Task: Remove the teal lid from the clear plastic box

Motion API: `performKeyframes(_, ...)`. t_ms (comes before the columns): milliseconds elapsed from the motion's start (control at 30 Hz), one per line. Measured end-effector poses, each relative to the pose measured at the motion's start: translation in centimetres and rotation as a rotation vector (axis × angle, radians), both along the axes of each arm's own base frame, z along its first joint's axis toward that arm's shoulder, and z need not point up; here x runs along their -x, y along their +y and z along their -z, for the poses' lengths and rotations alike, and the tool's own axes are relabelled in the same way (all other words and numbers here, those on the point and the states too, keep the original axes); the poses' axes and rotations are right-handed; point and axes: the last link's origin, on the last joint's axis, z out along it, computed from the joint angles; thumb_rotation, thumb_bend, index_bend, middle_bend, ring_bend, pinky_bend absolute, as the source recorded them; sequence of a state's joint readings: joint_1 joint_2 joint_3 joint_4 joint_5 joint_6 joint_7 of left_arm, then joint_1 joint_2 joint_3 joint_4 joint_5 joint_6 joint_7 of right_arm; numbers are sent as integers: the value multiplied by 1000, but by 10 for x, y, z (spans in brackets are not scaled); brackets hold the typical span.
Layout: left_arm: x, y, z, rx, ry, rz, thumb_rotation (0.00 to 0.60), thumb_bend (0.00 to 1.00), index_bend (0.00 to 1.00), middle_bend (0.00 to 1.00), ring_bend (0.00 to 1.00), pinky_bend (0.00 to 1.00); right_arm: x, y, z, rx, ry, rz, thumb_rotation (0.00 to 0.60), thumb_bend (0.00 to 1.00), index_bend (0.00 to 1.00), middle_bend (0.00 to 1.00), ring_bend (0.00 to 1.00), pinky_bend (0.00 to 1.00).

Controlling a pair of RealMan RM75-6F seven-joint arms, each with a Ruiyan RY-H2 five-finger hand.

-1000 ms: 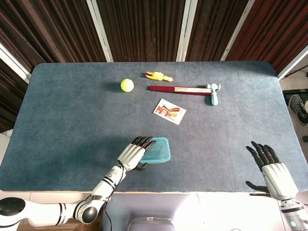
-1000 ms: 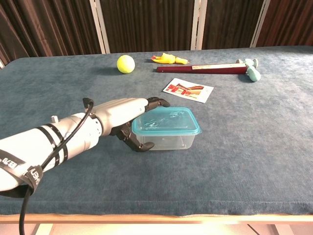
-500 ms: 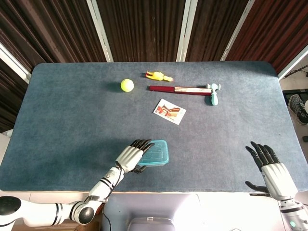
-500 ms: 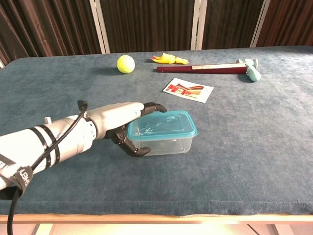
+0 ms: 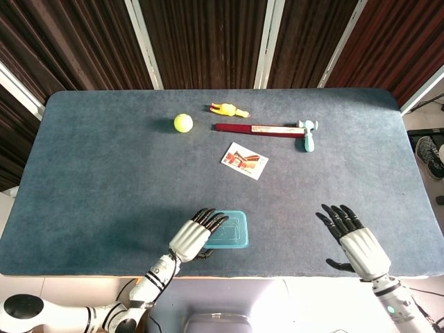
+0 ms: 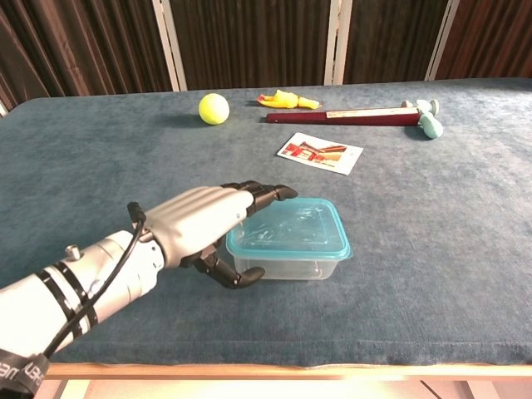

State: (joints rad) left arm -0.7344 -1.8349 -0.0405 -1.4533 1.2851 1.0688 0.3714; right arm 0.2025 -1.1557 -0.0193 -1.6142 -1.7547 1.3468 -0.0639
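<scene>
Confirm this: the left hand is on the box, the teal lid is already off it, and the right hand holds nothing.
Not quite. The teal lid is on the clear plastic box, as the chest view shows. The rest stands: the left hand grips the box at its left end, and the right hand holds nothing.

teal lid point(image 6: 289, 229): on, flat (corners rounded) | clear plastic box point(image 6: 287, 263): upright, near table's front edge
</scene>
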Motion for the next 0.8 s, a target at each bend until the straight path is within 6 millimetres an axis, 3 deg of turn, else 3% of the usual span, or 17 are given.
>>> performKeyframes(300, 5, -4, 7, 12, 9, -4, 600, 439, 0, 91, 47, 161, -40, -44, 54, -127, 2, -115, 600, 311, 239, 0, 0, 0)
performKeyframes(500, 6, -3, 5, 1, 5, 2, 600, 439, 0, 97, 52, 163, -67, -56, 86, -181, -49, -205, 600, 323, 395, 0, 0, 0)
performKeyframes(800, 6, -3, 5, -17, 15, 17, 600, 440, 0, 97, 52, 163, -90, -64, 117, -271, -86, -256, 600, 405, 527, 3, 0, 0)
